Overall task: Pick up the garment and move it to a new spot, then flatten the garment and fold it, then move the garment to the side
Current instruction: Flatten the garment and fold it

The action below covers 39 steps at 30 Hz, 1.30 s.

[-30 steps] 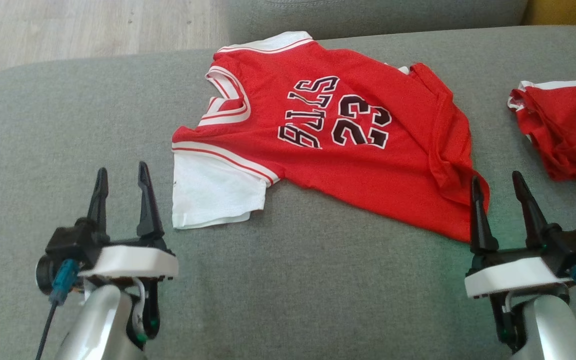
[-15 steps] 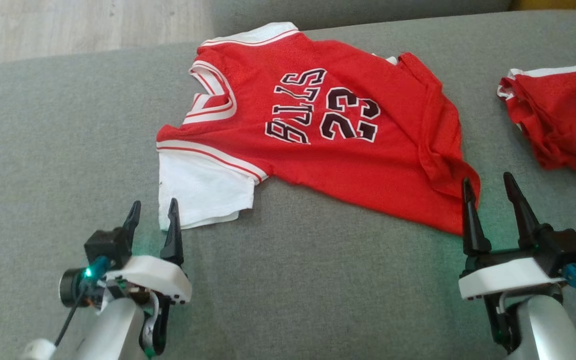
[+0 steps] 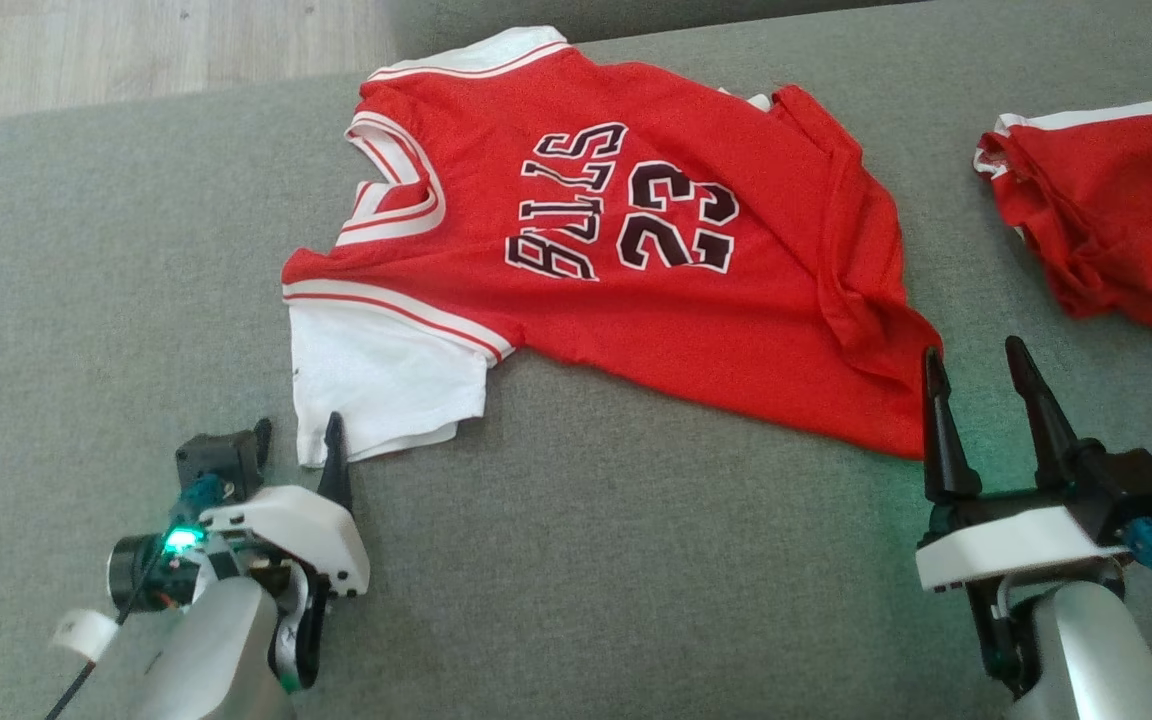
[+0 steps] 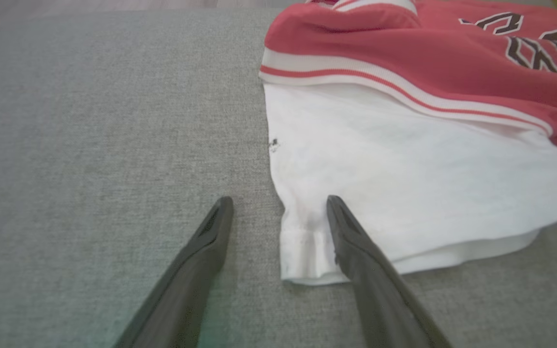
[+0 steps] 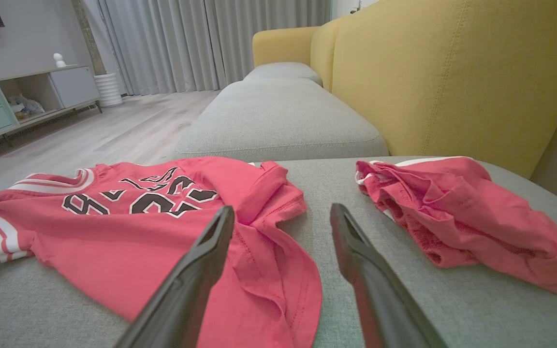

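the grey seat cushion (image 3: 586,580) takes up most of my head view, cut off on every side. from the right wrist i get a yellow backrest (image 5: 452,72), its top out of frame, and a second grey cushion (image 5: 278,116) beyond this one.

the jersey (image 3: 656,320) lies spread on the near cushion, up the middle of my head view, lettering sideways to me. its hem end is folded over on itself, so i can't see what's under that flap, and only one white sleeve (image 3: 386,375) shows fully; the far one is partly out of sight. off to my right, well apart from it, a second red garment (image 3: 1106,220) sits crumpled and clipped by the frame edge. i can't tell what kind it is.

the right gripper (image 3: 972,358) is spread wide and empty, tips at the jersey's hem corner; contact i can't judge. the left gripper (image 4: 279,203) is also released, straddling the sleeve's near corner, one finger over the hem, one over bare cushion. in my head view its outer finger is mostly hidden behind its own mount.

a dark speck (image 4: 273,143) marks the sleeve's edge, too small to identify.

count: two cushions, two red garments, two grippers, four fingers, two visible sleeves.
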Motion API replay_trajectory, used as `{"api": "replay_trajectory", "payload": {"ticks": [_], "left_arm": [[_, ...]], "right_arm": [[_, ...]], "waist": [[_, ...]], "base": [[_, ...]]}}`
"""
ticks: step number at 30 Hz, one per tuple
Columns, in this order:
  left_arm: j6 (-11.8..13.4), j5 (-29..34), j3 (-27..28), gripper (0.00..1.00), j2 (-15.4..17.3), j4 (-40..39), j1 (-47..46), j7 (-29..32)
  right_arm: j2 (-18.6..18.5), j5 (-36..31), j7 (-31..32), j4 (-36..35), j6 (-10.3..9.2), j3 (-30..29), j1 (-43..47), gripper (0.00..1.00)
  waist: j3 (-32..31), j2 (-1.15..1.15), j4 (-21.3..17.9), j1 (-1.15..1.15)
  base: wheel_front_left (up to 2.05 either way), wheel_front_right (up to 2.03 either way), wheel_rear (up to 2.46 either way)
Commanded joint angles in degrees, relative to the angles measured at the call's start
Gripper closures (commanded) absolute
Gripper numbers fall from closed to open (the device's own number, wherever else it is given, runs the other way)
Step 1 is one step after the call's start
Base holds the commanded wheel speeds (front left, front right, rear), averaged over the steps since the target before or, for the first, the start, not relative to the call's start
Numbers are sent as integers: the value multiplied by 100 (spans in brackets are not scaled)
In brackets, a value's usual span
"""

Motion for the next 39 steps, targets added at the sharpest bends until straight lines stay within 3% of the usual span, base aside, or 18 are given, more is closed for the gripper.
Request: {"api": "replay_trajectory", "payload": {"ticks": [1,2,3,7,18,39], "left_arm": [[-24,-60,100,0,124,20,-117,135],[-31,-76,96,17,124,30,-115,167],[-90,-123,83,100,133,14,-108,192],[-123,-177,143,100,141,-106,-116,-17],[-244,-305,482,100,92,-923,-64,-1339],[-321,-151,334,100,34,-1412,-6,-1478]], "right_arm": [[-30,11,-54,-147,-4,121,-157,0],[-30,13,-54,-141,-4,122,-157,0],[-30,23,-54,-121,-4,132,-168,0],[-30,27,-54,-84,-4,141,-139,0],[-30,95,103,269,-4,148,356,0],[-30,265,482,1207,-4,377,-176,0]], "waist": [[-26,0,-9,0],[-35,0,-11,0],[-64,0,-17,0],[-108,0,-28,0],[-321,0,-61,0],[-151,0,188,0]], "base": [[0,0,0],[0,0,0],[0,0,0],[0,0,0],[0,0,0],[0,0,0]]}}
